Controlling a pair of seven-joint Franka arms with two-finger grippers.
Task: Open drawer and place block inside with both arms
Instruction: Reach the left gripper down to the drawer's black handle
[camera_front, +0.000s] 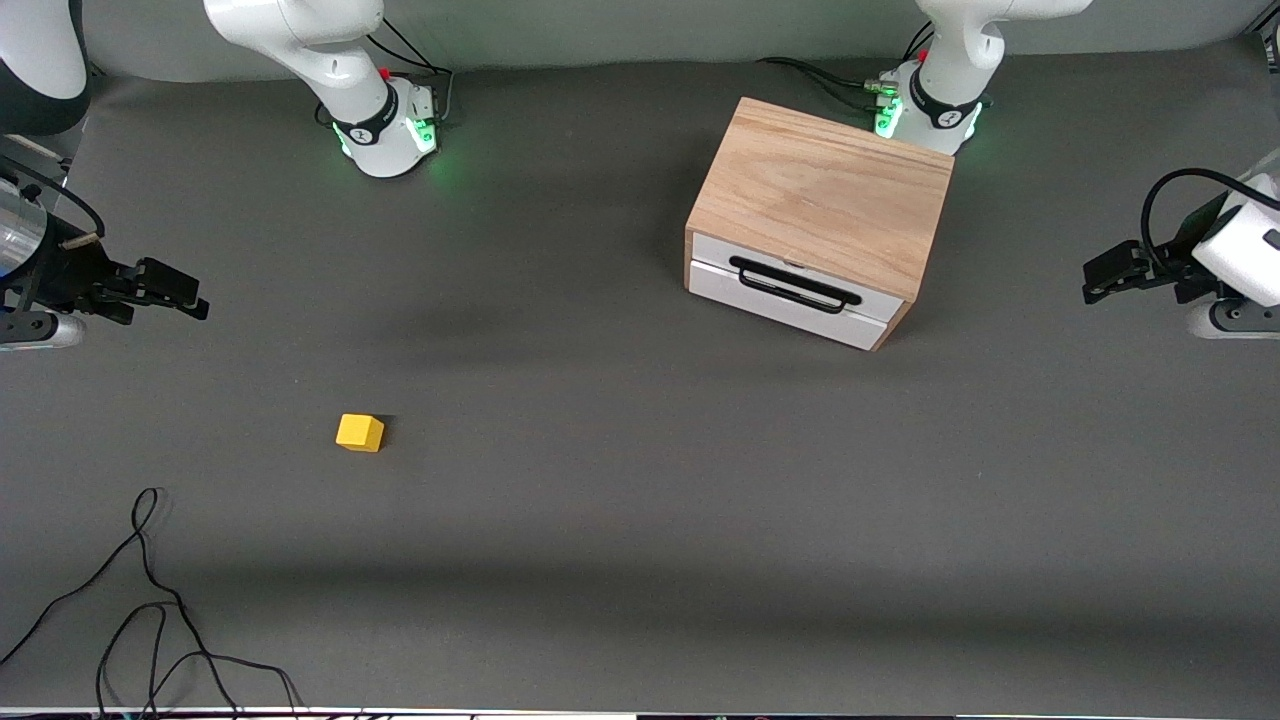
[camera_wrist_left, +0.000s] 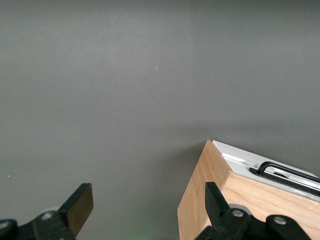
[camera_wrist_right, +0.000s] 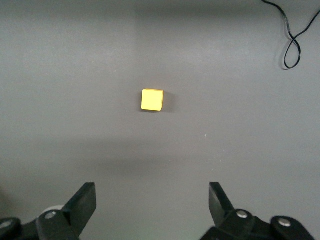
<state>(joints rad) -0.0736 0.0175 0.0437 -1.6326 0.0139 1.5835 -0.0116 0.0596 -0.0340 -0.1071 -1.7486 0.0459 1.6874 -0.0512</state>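
Observation:
The yellow block (camera_front: 360, 432) lies on the grey table toward the right arm's end; it also shows in the right wrist view (camera_wrist_right: 152, 100). The oak cabinet (camera_front: 820, 190) stands near the left arm's base. Its white drawer (camera_front: 780, 292) with the black handle (camera_front: 795, 284) looks shut. My right gripper (camera_front: 185, 293) hangs open and empty above the table's end, with the block out ahead of its jaws (camera_wrist_right: 152, 192). My left gripper (camera_front: 1095, 280) is open and empty beside the cabinet; the left wrist view (camera_wrist_left: 148, 192) shows the cabinet's corner (camera_wrist_left: 200, 200) and handle (camera_wrist_left: 285, 172).
A loose black cable (camera_front: 150, 600) lies on the table, nearer to the front camera than the block, toward the right arm's end; it also shows in the right wrist view (camera_wrist_right: 292, 40). Bare grey table (camera_front: 640, 480) lies between block and cabinet.

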